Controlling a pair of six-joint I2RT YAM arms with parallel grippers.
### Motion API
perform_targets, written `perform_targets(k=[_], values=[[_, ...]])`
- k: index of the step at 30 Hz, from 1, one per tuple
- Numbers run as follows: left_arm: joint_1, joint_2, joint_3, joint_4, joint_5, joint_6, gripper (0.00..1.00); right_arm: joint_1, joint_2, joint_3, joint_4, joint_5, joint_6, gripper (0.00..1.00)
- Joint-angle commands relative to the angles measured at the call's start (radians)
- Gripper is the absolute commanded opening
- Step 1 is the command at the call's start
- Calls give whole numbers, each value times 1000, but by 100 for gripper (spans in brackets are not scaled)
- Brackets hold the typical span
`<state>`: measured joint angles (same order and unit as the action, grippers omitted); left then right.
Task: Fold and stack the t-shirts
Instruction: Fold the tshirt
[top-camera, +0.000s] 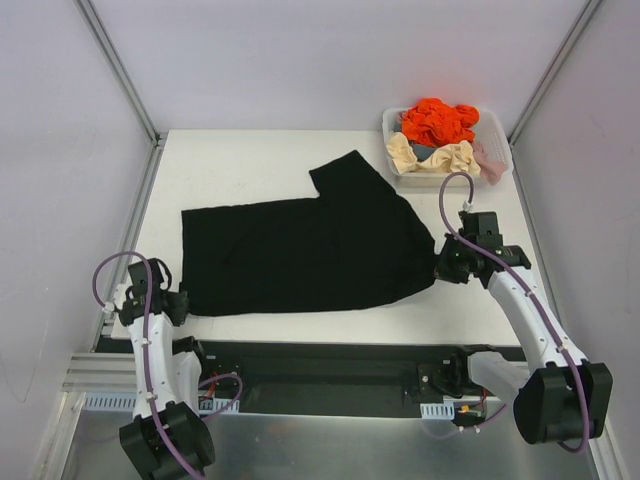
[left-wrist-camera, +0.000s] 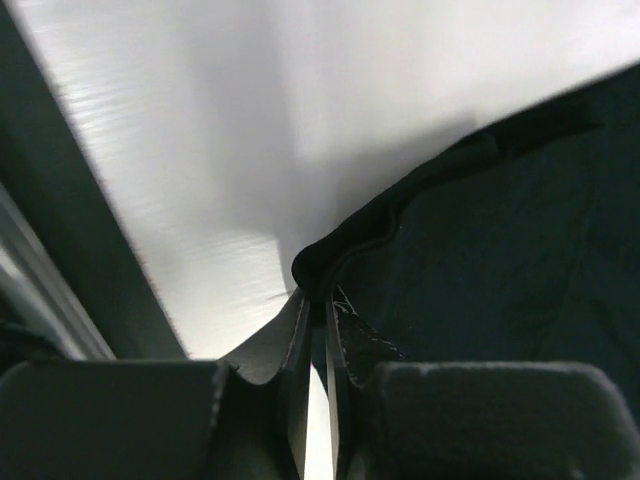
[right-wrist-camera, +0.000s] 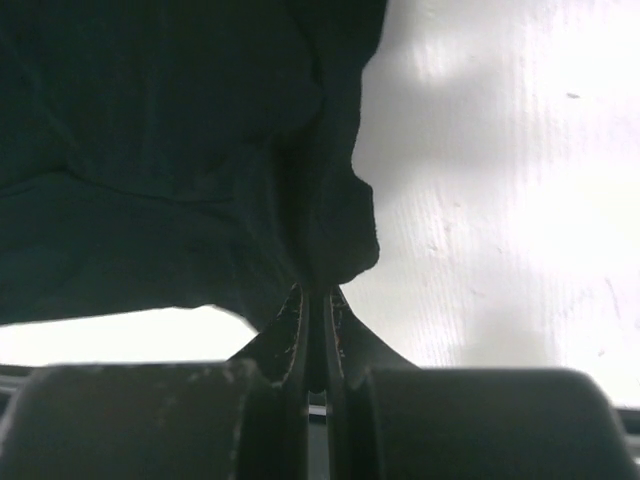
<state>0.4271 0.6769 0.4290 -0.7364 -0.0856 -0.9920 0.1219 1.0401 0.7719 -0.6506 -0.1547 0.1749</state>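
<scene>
My left jaws are clenched on the near left corner of the black t-shirt (top-camera: 300, 250). In the left wrist view the rolled hem is nipped between them, with only a thin slit of light showing. My right jaws are clenched on the shirt's near right corner, where a thick, rounded fold of cloth bunches just above the pinch.

The shirt lies spread across the middle of the bench (top-camera: 250, 165), its long side running left to right. One sleeve (top-camera: 350, 172) pokes out towards the far side. The near hem runs almost along the bench's near edge, so there is very little room there. A narrow bare strip lies to the left, between the shirt and the metal frame rail (top-camera: 120, 70). On the far side a wide band of bare white surface runs up to the back wall. To the right, bare bench lies between my right arm (top-camera: 520, 295) and the side wall.

The cloth is matte and soft, with shallow creases across the body and a stitched edge at the hem. The bench is smooth and white and looks faintly ribbed up close.

A white plastic basket (top-camera: 392, 150) sits at the far right corner, close beside the shirt body and near the sleeve tip. It is rectangular with rounded corners. In it are crumpled garments: an orange one (top-camera: 437, 120) heaped on top, a cream one (top-camera: 445, 157) towards the near side, and a pink one (top-camera: 490, 160) draped over the right rim.
</scene>
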Motion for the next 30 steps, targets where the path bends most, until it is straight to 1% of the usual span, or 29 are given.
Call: perform_targets(k=[1,6,7,8,9,10,11,12,13,14,15,16,17,19,21,22,23,25,26,28,29,30], values=[[10,21,37,-123,-146,-77,12,-2,-34,18,-130,136,17,1],[12,79,105,-136,-184,-79,13,-2,-34,47,-263,220,31,4],[7,95,112,-141,-189,-80,14,-2,-35,43,-277,230,37,5],[10,101,122,-147,-190,-77,21,-2,-38,38,-302,245,46,7],[12,101,134,-159,-194,-79,37,-2,-41,30,-313,248,63,15],[10,99,137,-172,-198,-85,38,-4,-49,15,-317,250,69,22],[12,90,139,-182,-207,-108,40,-2,-51,9,-326,253,77,34],[10,76,136,-192,-235,-118,56,-4,-51,7,-333,260,80,63],[12,35,136,-192,-244,-126,68,-4,-48,12,-337,268,90,71],[10,14,140,-193,-250,-143,79,-2,-48,30,-346,285,95,84],[12,-29,148,-193,-247,-148,93,-2,-57,41,-348,293,95,99],[10,-46,157,-193,-244,-155,97,-4,-64,67,-346,299,94,97],[10,-62,183,-192,-241,-155,99,-2,-74,82,-350,322,92,97],[12,-77,212,-192,-217,-145,99,-2,-95,115,-343,334,68,97],[12,-57,254,-176,-163,-117,99,-4,-116,135,-290,293,46,97],[12,-42,261,-134,-79,-71,99,-2,-123,133,-261,256,31,97],[10,-24,270,-108,-15,-47,99,-2,-129,118,-195,165,8,97],[1,42,267,-45,85,-1,99,4,-121,95,-123,20,-3,97],[-11,67,261,-5,184,6,99,24,-112,84,-78,-84,-2,97],[-88,131,261,17,187,1,99,65,-71,75,-80,-101,5,97],[-123,150,264,28,143,-5,99,111,-55,73,-104,-57,5,97],[-201,174,263,34,120,-13,99,128,-25,63,-110,-34,3,97]])
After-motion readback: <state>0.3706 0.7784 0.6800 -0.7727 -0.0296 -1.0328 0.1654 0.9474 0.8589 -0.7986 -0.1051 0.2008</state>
